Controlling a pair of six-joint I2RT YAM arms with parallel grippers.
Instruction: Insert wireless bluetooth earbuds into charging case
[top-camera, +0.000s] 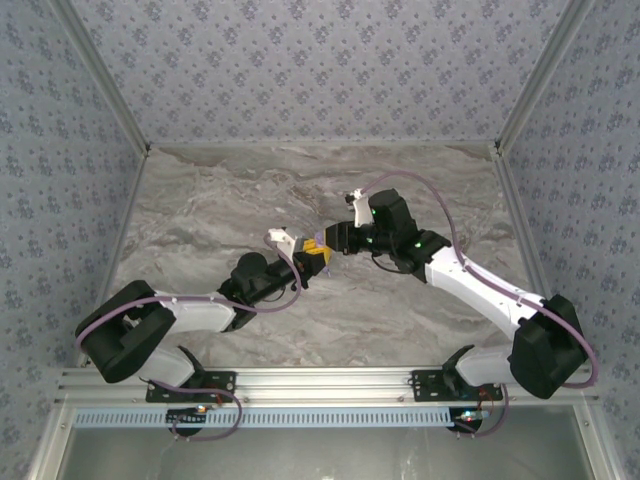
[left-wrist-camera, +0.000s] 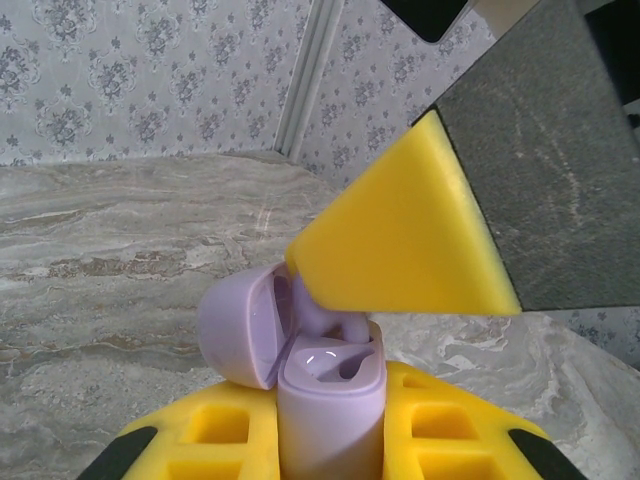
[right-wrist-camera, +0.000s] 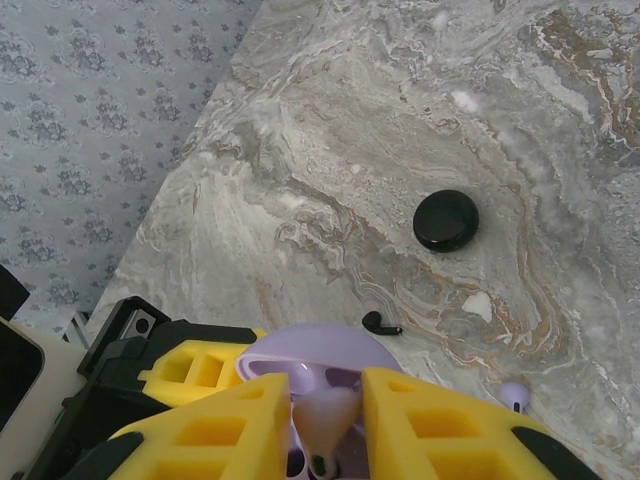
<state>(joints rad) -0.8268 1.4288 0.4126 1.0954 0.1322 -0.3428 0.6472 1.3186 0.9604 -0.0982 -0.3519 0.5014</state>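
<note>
The 2 arms meet over the middle of the worktop (top-camera: 220, 200). The left gripper (left-wrist-camera: 330, 440) has its jaws shut narrow on the lilac charging case (left-wrist-camera: 330, 395). It holds the case upright, with the lid (left-wrist-camera: 238, 322) flipped open to one side. The right gripper (right-wrist-camera: 325, 425) is at the case from the right. Its jaws pinch a lilac earbud (right-wrist-camera: 325, 408) right over the open case, with the stem poking down into it. The bud looks part way in, not all the way (the yellow fingers (right-wrist-camera: 440, 430) hide its bottom, so I cannot be sure). The slot beside it looks bare.

So I think 1 of the 2 lilac buds is nearly in. The other lilac earbud (right-wrist-camera: 514, 394) lies on the worktop just beside the right jaws. There is a black set too. A black case (right-wrist-camera: 445, 220), shut, lies flat farther out on the worktop. 1 black earbud (right-wrist-camera: 381, 324) lies loose between it and the jaws.

What is left, as I judge it, is to push this bud down, let go, fetch the other bud, then close the lid. The black set looks untouched.
</note>
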